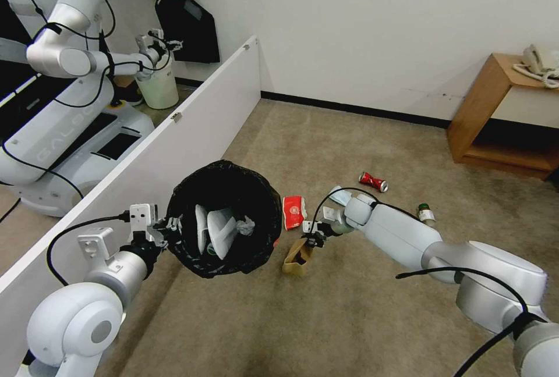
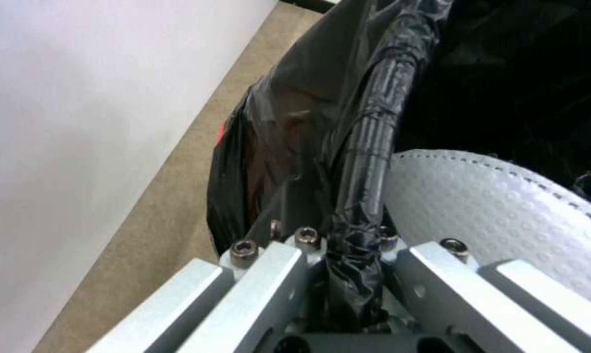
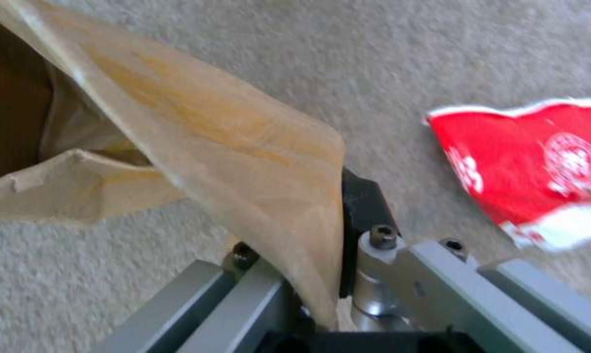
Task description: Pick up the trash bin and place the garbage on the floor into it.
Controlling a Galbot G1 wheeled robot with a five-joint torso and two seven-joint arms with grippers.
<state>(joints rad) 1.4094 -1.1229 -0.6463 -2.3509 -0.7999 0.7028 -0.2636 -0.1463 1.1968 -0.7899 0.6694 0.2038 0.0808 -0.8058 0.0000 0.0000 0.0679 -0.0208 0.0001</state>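
Note:
My left gripper (image 1: 167, 230) is shut on the rim of the trash bin (image 1: 262, 199), a round bin lined with a black bag, and holds it above the floor (image 1: 349, 313). Inside lie white slippers (image 1: 214, 231) and a tissue wad (image 1: 247, 226). The left wrist view has the jaws clamped on the bagged rim (image 2: 364, 196), with a slipper (image 2: 504, 206) beside them. My right gripper (image 1: 315, 238) is shut on a brown paper bag (image 1: 296, 259), which the right wrist view shows pinched by its edge (image 3: 243, 147). More garbage lies nearby: a red carton (image 1: 294, 212) (image 3: 544, 166), a blue mask (image 1: 339, 195), a red can (image 1: 372, 181) and a bottle (image 1: 425, 213).
A long white partition board (image 1: 174, 138) runs along my left, close to the bin. Behind it stand another robot (image 1: 70, 103) and a pale bucket (image 1: 157, 87). A wooden side table (image 1: 501, 115) with a phone stands at the far right by the wall. Open carpet lies in front.

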